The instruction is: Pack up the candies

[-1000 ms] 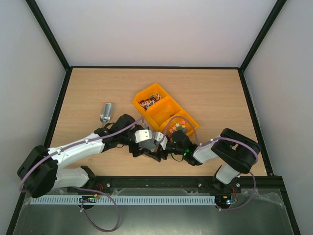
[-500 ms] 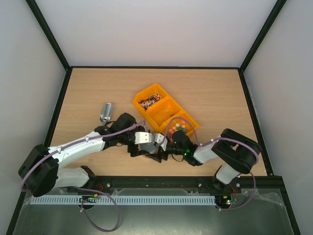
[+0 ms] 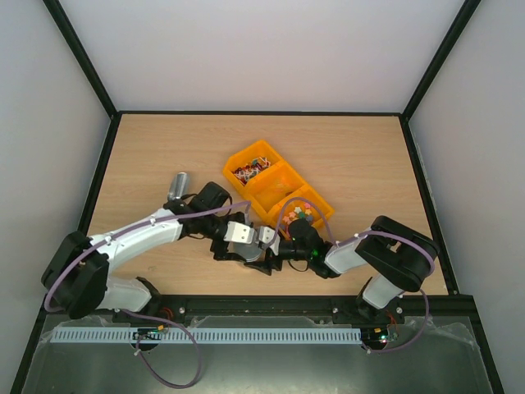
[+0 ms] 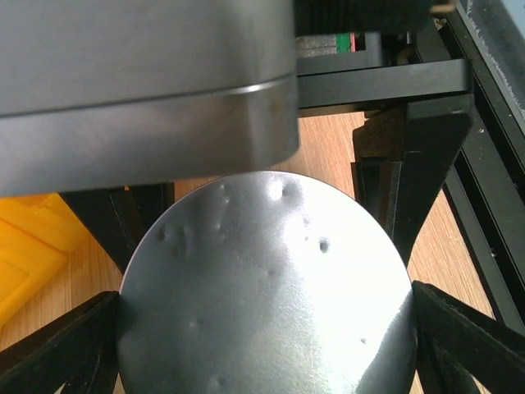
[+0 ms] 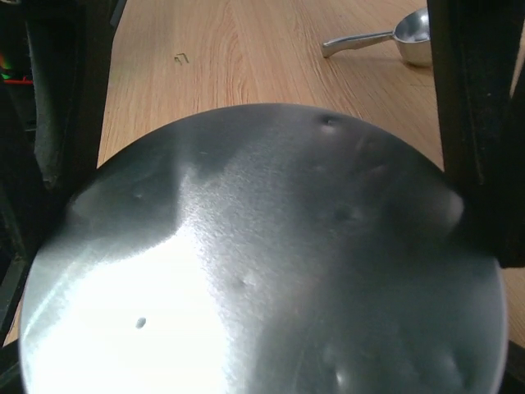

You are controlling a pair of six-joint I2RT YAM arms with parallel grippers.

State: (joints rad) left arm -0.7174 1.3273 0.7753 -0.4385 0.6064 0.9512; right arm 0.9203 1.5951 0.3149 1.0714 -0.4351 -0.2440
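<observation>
Top external view showed the tabletop (image 3: 164,148) with both arms folded low across its near half. The left arm (image 3: 139,234) reached in from the left and the right arm (image 3: 385,246) was bent back on itself, so that their wrists met just in front of the orange tray (image 3: 275,187). Between them was a round dented metal tin (image 4: 262,246), seen end-on from each wrist. The left pincer (image 4: 264,312) looked clenched across it, its fingers touching both edges. The right pincer (image 5: 262,345) looked clenched on it too, from the opposite side. Whether the tin was open could not be told. A metal scoop (image 3: 177,187) lay on the tabletop beside the left arm, with neither pincer on it. The candies (image 3: 250,171) sat heaped in the tray's far compartment. The middle compartment was bare, and chunkier pastel pieces (image 3: 299,212) filled the near one. As a judgement, packing had hardly begun: no candy showed in the tin, so opening, scooping and filling were all left.
</observation>
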